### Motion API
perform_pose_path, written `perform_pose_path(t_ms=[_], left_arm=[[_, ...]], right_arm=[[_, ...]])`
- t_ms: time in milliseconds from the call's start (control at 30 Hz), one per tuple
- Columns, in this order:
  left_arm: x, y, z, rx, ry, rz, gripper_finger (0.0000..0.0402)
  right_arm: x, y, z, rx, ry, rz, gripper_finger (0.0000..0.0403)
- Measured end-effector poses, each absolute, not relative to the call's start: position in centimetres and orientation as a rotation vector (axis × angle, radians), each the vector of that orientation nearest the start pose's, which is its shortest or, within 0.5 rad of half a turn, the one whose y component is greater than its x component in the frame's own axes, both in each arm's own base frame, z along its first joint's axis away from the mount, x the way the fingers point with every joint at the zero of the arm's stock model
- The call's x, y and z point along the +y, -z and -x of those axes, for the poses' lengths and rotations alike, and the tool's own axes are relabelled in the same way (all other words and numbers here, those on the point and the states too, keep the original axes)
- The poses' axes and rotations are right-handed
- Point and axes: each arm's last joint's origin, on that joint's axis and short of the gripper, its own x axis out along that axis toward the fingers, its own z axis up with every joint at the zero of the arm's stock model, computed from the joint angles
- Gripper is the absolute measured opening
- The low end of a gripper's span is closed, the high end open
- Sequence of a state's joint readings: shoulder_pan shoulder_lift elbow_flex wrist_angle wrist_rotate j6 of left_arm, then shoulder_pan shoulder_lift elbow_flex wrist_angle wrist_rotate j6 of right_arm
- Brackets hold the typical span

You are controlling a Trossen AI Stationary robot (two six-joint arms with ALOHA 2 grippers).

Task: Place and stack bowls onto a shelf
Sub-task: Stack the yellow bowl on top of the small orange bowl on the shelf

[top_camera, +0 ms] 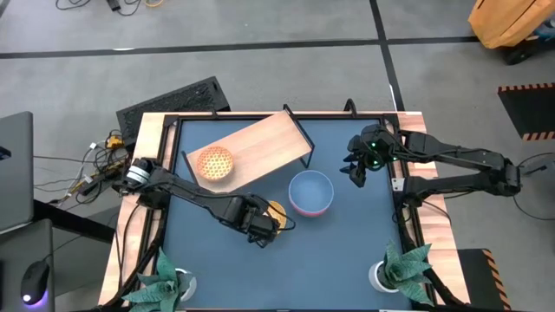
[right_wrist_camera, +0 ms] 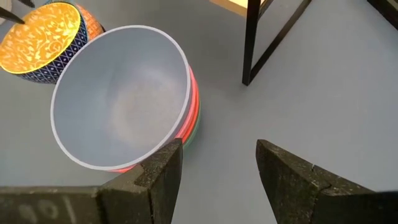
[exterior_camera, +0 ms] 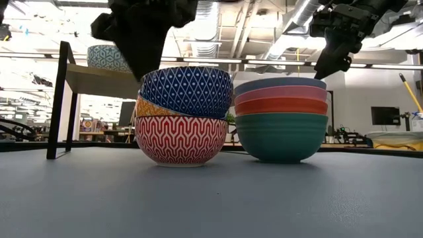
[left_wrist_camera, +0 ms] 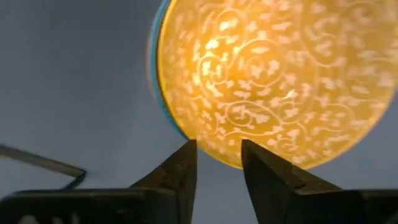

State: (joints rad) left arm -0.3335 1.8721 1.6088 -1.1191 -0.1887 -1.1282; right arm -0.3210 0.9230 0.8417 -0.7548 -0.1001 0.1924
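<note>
A dark blue diamond-patterned bowl (exterior_camera: 188, 89) with a yellow scrolled inside (left_wrist_camera: 273, 74) sits tilted on top of an orange bowl (exterior_camera: 149, 106) and a red-and-white bowl (exterior_camera: 180, 140). My left gripper (left_wrist_camera: 217, 144) points down at its rim and is open, one finger on each side of the rim. Beside that pile stands a second stack: light blue (right_wrist_camera: 121, 99) on pink, red and green (exterior_camera: 281, 135). An orange lattice bowl (top_camera: 215, 163) rests on the wooden shelf (top_camera: 260, 143). My right gripper (right_wrist_camera: 219, 149) hangs open above the table's right side. My left gripper comes from above, pointing down, with one finger over the inside and one outside the blue bowl's rim (left_wrist_camera: 214, 160). A gap shows between the fingers, and I cannot tell whether either one touches the rim. The bowl rests on the pile below it.
The shelf's thin black legs (right_wrist_camera: 249, 43) stand just beyond the light blue stack. Potted plants stand at the near left (top_camera: 165, 282) and near right (top_camera: 403, 269) corners. A black frame borders the dark blue tabletop.
</note>
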Motion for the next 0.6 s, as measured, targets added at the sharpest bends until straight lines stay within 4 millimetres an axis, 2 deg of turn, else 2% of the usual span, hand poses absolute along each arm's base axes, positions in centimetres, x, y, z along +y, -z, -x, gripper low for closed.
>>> perform_pose_path(t_ms=[133,300,400,600], left_arm=[[-12.0,-28.2,-35.6,1.172,-0.419,0.46,0.0082],[-13.4,-30.8,-35.9,1.139,-0.079,0.149,0.0088],[-14.4,-30.9,-35.6,1.133,0.048,-0.014,0.0111],[-15.0,-29.2,-36.3,1.189,0.146,-0.073,0.0178]], right_arm=[[-5.2,-28.2,-16.6,0.8,0.284,-0.349,0.023],[-5.2,-28.2,-16.6,0.8,0.281,-0.342,0.023],[-5.2,-28.2,-16.6,0.801,0.28,-0.339,0.023],[-5.2,-28.2,-16.6,0.802,0.278,-0.336,0.023]])
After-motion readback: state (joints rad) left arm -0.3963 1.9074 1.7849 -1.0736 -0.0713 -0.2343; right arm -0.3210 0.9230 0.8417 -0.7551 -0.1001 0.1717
